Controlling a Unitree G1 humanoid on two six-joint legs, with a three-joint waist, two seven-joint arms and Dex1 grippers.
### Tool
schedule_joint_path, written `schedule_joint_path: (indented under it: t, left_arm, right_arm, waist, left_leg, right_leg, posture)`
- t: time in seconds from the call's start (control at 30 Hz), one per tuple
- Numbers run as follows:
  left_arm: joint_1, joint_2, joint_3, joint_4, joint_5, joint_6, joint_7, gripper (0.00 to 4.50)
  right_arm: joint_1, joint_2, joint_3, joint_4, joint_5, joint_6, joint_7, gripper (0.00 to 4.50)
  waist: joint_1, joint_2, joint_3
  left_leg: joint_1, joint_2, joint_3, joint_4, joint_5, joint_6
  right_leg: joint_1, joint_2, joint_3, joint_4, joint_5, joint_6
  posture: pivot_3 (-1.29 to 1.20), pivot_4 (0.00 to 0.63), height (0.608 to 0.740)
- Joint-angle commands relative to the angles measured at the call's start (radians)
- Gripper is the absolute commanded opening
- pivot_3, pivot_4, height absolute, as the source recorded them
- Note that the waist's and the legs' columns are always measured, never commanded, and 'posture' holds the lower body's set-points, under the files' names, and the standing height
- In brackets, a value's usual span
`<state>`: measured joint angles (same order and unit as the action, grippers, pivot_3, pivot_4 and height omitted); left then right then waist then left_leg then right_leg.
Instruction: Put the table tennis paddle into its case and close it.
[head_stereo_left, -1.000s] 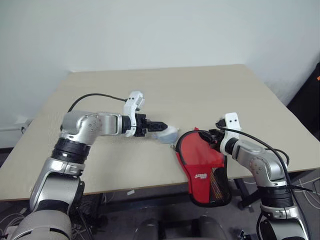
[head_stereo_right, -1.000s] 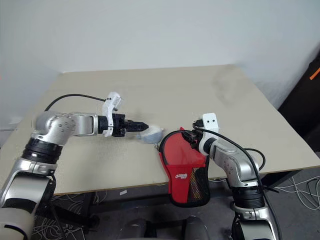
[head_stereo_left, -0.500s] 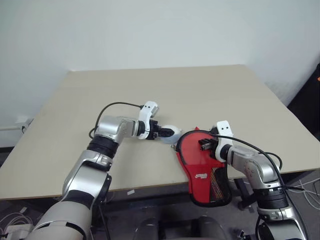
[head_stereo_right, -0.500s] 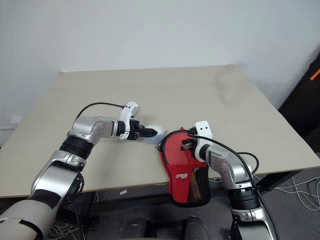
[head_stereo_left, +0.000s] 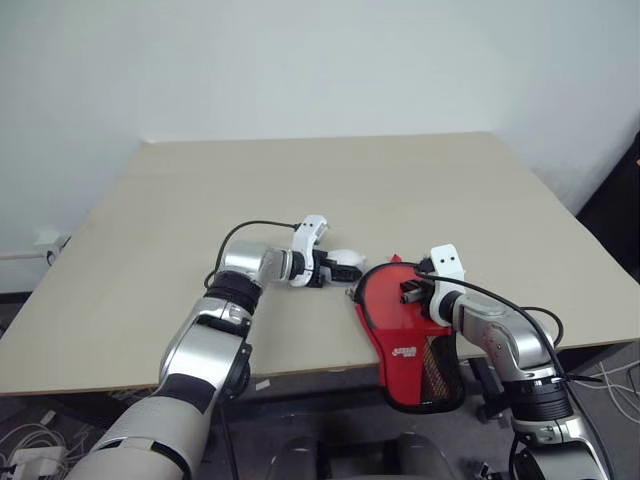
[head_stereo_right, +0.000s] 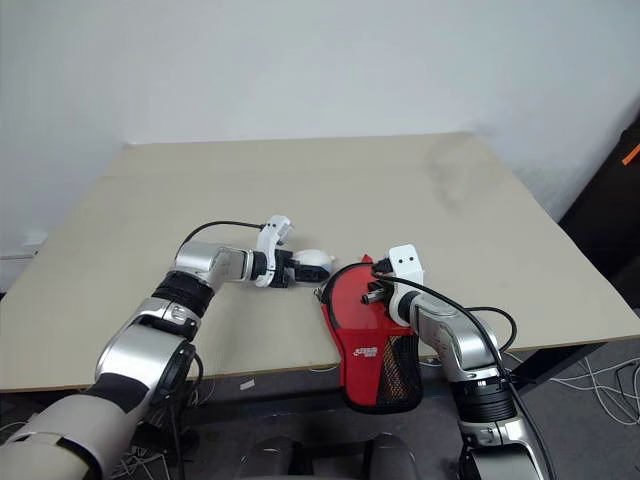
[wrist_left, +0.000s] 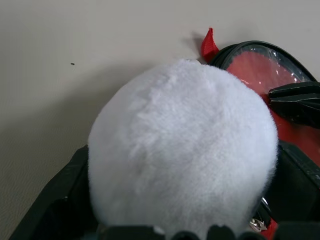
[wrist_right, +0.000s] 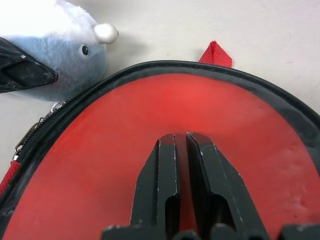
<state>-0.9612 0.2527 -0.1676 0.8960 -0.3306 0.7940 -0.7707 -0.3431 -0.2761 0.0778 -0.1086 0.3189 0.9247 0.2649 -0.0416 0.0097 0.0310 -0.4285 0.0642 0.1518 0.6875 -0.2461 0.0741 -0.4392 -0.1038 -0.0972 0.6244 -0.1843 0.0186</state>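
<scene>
- You have the case (head_stereo_left: 405, 325) lying at the near edge of the bench (head_stereo_left: 330, 180), its round end on the tabletop and its narrow end with the black mesh pocket (head_stereo_left: 440, 370) hanging off the edge; a small white logo sits on the red fabric just beside that pocket
- Your right wrist view shows a smooth red surface (wrist_right: 165, 115) ringed by the black-piped edge, with a glossy film over it in the left wrist view; whether that is the table tennis paddle's rubber or part of the case you cannot tell from these pictures
- A small red tab (wrist_right: 216, 52) sticks out from the rim at the round end, pointing toward the far side of the bench
- Your right pincer (wrist_right: 181, 145) rests over the round end of the case, its two black fingers (wrist_right: 162, 180) drawn narrow with only a sliver between them; nothing is caught there
- Your left pincer (head_stereo_left: 345, 270) sits just beside the round end of the case, spread wide around a white fluffy plush toy (wrist_left: 182, 150) with a pale blue underside, a small dark eye and a white beak; the toy fills the space between the fingers
- The plush toy touches or almost touches the black piping; a zip pull (wrist_right: 25, 140) lies along that same rim
</scene>
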Motion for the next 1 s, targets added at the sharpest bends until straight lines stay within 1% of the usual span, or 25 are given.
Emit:
schedule_joint_path:
  t: [0.03,0.07,0.1,0.13,0.23,0.37,0.47,0.5,0.53,0.6,0.8,1.0]
  left_arm:
    - [-0.023,-0.015,0.044,0.063,0.043,-0.049,0.058,4.47]
    - [-0.027,-0.022,0.059,0.074,0.043,-0.054,0.064,4.47]
    - [-0.028,-0.027,0.059,0.075,0.047,-0.063,0.051,4.10]
    - [-0.031,-0.032,0.063,0.079,0.050,-0.067,0.050,3.88]
    - [-0.041,-0.043,0.061,0.088,0.081,-0.094,0.056,2.87]
    - [-0.062,-0.052,0.066,0.082,0.107,-0.110,0.043,1.66]
    - [-0.078,-0.055,0.062,0.093,0.139,-0.146,0.052,1.00]
    - [-0.087,-0.059,0.069,0.108,0.144,-0.155,0.060,0.85]
    - [-0.096,-0.063,0.073,0.124,0.153,-0.175,0.068,0.72]
    - [-0.114,-0.072,0.073,0.160,0.177,-0.217,0.092,0.59]
    - [-0.181,-0.112,0.085,0.267,0.227,-0.328,0.159,0.59]
    - [-0.268,-0.157,0.166,0.348,0.206,-0.419,0.265,0.59]
  right_arm:
    - [-0.012,-0.006,-0.004,-0.009,-0.017,-0.014,0.006,0.37]
    - [-0.013,-0.005,-0.003,-0.008,-0.019,-0.013,0.008,0.37]
    - [-0.014,-0.007,0.001,-0.008,-0.022,-0.010,0.010,0.37]
    - [-0.015,-0.009,0.005,-0.009,-0.024,-0.009,0.012,0.37]
    - [-0.009,-0.013,0.019,-0.014,-0.024,-0.001,0.020,0.37]
    - [0.004,-0.022,0.049,-0.016,-0.029,0.018,0.036,0.37]
    - [0.008,-0.019,0.051,-0.017,-0.035,0.015,0.038,0.37]
    - [0.009,-0.019,0.053,-0.019,-0.035,0.016,0.041,0.21]
    - [0.010,-0.018,0.056,-0.019,-0.036,0.019,0.043,0.01]
    - [0.011,-0.017,0.062,-0.021,-0.037,0.024,0.047,0.00]
    - [0.026,-0.015,0.079,-0.045,-0.038,0.042,0.061,0.00]
    - [0.048,-0.016,0.096,-0.085,-0.033,0.066,0.080,0.00]
  waist:
    - [0.000,0.000,0.000]
    - [0.000,-0.001,0.000]
    - [0.000,-0.001,0.000]
    - [-0.001,-0.001,0.000]
    - [-0.001,-0.001,0.000]
    - [-0.002,-0.001,-0.001]
    - [-0.003,-0.001,-0.001]
    - [-0.002,-0.001,-0.001]
    - [-0.002,-0.001,-0.001]
    - [-0.002,-0.001,-0.001]
    - [0.006,-0.002,-0.001]
    - [0.009,-0.004,-0.001]
  left_leg:
    - [0.000,0.000,0.000,0.000,0.000,0.000]
    - [0.000,0.000,0.000,0.001,0.000,0.000]
    - [0.000,0.000,-0.001,0.001,0.000,0.000]
    - [0.000,0.000,-0.001,0.001,0.000,0.000]
    - [0.000,0.000,0.000,0.001,0.000,0.001]
    - [0.000,0.000,0.000,0.001,0.000,0.002]
    - [0.000,0.000,0.000,0.001,0.000,0.002]
    - [0.000,0.000,0.000,0.001,0.000,0.002]
    - [0.000,0.000,0.000,0.001,0.000,0.002]
    - [0.000,0.000,0.000,0.001,0.000,0.002]
    - [0.000,0.000,-0.002,0.004,-0.003,0.006]
    - [-0.001,0.001,-0.003,0.005,-0.006,0.006]
  right_leg:
    - [0.000,0.000,0.000,0.000,0.000,0.000]
    - [0.000,0.000,0.000,0.000,0.000,0.000]
    - [0.000,0.000,0.000,0.000,0.000,0.000]
    - [0.000,0.000,0.000,0.001,0.000,0.000]
    - [0.000,0.000,0.000,0.000,0.000,0.000]
    - [0.000,0.000,0.000,0.000,0.000,0.000]
    - [0.000,0.000,0.000,0.000,0.000,0.000]
    - [0.000,0.000,0.000,0.000,0.000,0.000]
    - [0.000,0.000,0.000,0.000,0.000,0.000]
    - [0.000,0.000,0.000,0.000,0.000,0.000]
    - [0.002,0.000,-0.001,0.000,0.000,0.000]
    - [0.000,0.000,-0.001,0.001,0.000,0.000]
  posture:
    - [0.00,0.000,0.724]
    - [0.00,0.000,0.724]
    - [0.00,0.000,0.724]
    - [0.00,0.000,0.724]
    - [0.00,0.000,0.724]
    - [0.00,0.000,0.724]
    - [0.00,0.000,0.724]
    - [0.00,0.000,0.724]
    - [0.00,0.000,0.724]
    - [0.00,0.000,0.724]
    - [0.00,0.000,0.724]
    - [0.00,0.000,0.724]
